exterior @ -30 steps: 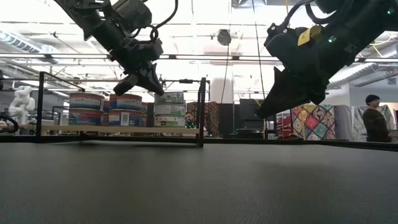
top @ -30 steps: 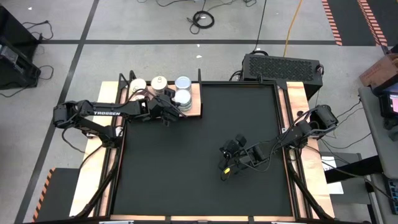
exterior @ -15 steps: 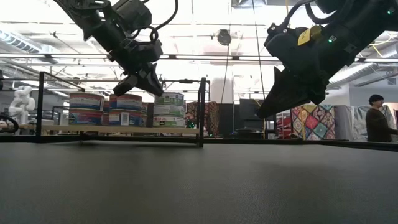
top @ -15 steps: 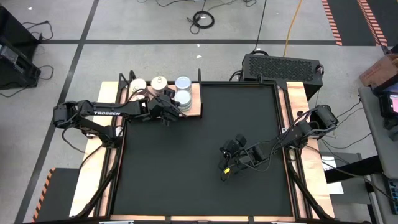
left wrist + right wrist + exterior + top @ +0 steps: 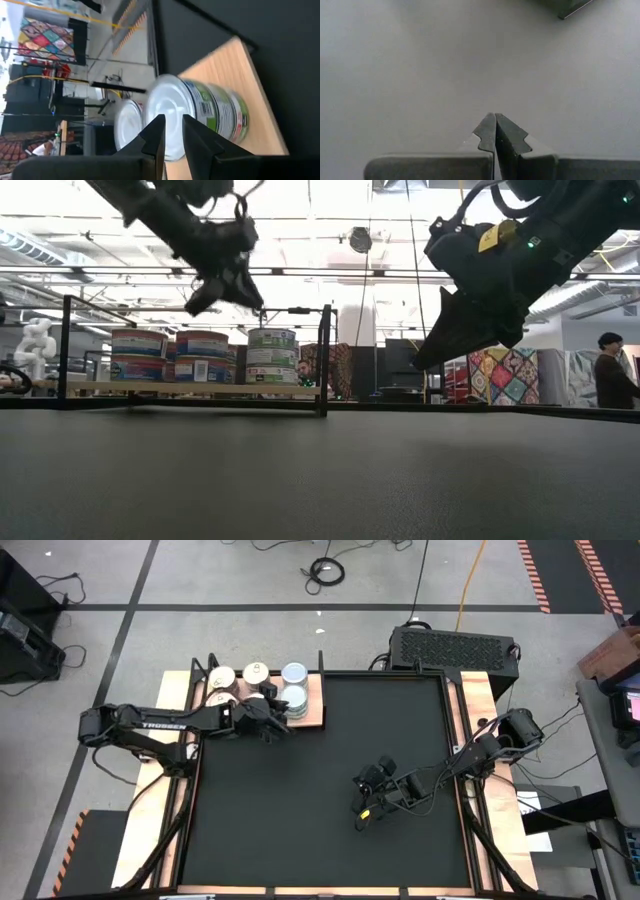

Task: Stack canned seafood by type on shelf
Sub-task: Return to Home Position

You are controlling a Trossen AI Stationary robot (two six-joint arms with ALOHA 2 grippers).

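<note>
On the light wooden shelf at the table's far left stand the short seafood tins. Gold-topped ones are on its left part. White-topped ones are on its right part, among them a three-high stack with green labels. My left gripper hovers just above and left of that stack, slightly open, with nothing between its fingers. My right gripper hangs shut over the black mat, right of the middle, holding nothing.
A thin black frame stands around the shelf, with a post at its right end. The black mat covers the rest of the table. A black box sits beyond the far right edge. A person stands in the room behind.
My left gripper has risen off the top of the white-topped stack and drawn back a little toward the table's left edge. The stack stands where it was. My right gripper has kept still.
</note>
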